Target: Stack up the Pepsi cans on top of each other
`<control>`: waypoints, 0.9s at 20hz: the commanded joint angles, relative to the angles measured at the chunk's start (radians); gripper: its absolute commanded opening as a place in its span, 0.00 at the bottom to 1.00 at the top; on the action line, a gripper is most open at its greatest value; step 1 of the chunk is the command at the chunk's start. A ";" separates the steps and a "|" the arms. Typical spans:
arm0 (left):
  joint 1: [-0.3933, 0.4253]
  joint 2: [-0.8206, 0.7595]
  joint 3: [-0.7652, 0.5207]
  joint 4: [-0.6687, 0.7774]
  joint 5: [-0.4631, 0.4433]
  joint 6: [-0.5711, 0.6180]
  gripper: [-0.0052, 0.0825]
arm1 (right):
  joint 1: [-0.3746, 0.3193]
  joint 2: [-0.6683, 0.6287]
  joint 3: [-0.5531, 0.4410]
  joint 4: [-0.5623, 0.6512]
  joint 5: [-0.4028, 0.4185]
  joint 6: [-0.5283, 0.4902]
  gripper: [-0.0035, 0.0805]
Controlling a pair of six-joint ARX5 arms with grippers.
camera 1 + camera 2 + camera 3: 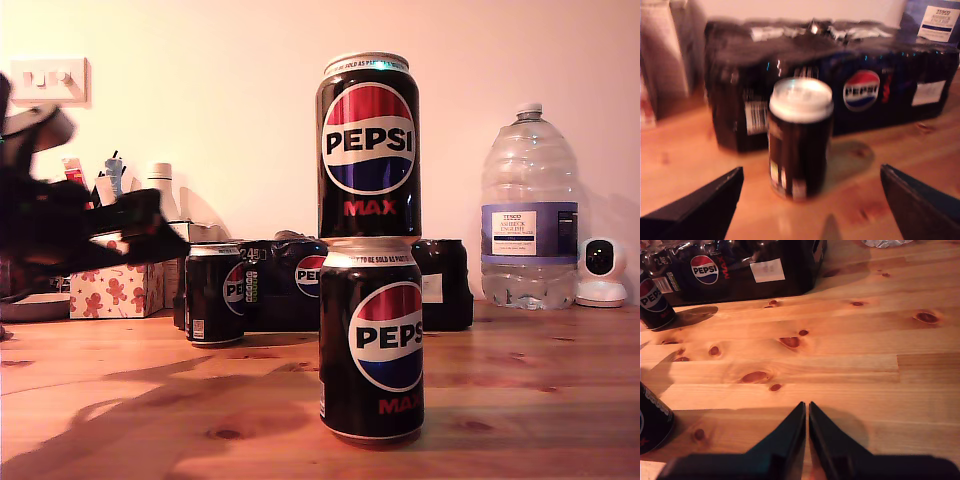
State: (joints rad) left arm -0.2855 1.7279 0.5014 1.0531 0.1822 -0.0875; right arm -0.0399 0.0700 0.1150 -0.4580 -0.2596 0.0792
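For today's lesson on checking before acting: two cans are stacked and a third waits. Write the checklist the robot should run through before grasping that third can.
1. Stack of two black aluminium Pepsi Max cans, upper on lower, upright and aligned: ok.
2. Third black Pepsi Max can upright on the wooden table: ok.
3. My first gripper jaws wide open, can between them ahead: ok.
4. My second gripper shut, holding nothing, above bare table: ok.
5. Gap between third can and black shrink-wrapped multipack behind it: cannot tell.
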 commanded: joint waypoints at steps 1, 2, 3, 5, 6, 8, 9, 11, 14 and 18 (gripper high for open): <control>-0.004 0.051 0.021 0.014 0.002 0.026 0.96 | -0.006 0.001 -0.018 0.003 -0.003 0.003 0.03; -0.004 0.074 0.039 0.018 0.005 0.037 0.96 | -0.006 0.001 -0.018 0.003 -0.003 0.003 0.03; -0.004 0.098 0.058 0.018 0.010 0.045 0.96 | -0.006 0.001 -0.018 0.003 -0.003 0.003 0.03; -0.003 0.140 0.100 0.018 0.023 0.077 0.96 | -0.006 0.001 -0.018 0.003 -0.003 0.003 0.03; -0.003 0.163 0.119 0.017 0.030 0.077 0.96 | -0.006 0.001 -0.018 0.003 -0.003 0.003 0.03; -0.003 0.198 0.155 0.018 0.045 0.101 0.96 | -0.006 0.001 -0.018 0.003 -0.003 0.003 0.03; -0.003 0.214 0.172 0.016 0.053 0.106 0.96 | -0.006 0.001 -0.018 0.003 -0.003 0.003 0.03; 0.002 0.242 0.208 0.000 0.070 0.108 0.96 | -0.006 0.001 -0.018 0.003 -0.003 0.003 0.03; 0.011 0.287 0.269 -0.042 0.097 0.116 0.96 | -0.006 0.001 -0.018 0.003 -0.003 0.003 0.03; 0.015 0.348 0.349 -0.093 0.115 0.122 0.96 | -0.006 0.001 -0.018 0.003 -0.003 0.003 0.03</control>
State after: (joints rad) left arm -0.2737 2.0472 0.8402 0.9565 0.2909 0.0292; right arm -0.0399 0.0700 0.1146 -0.4583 -0.2596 0.0792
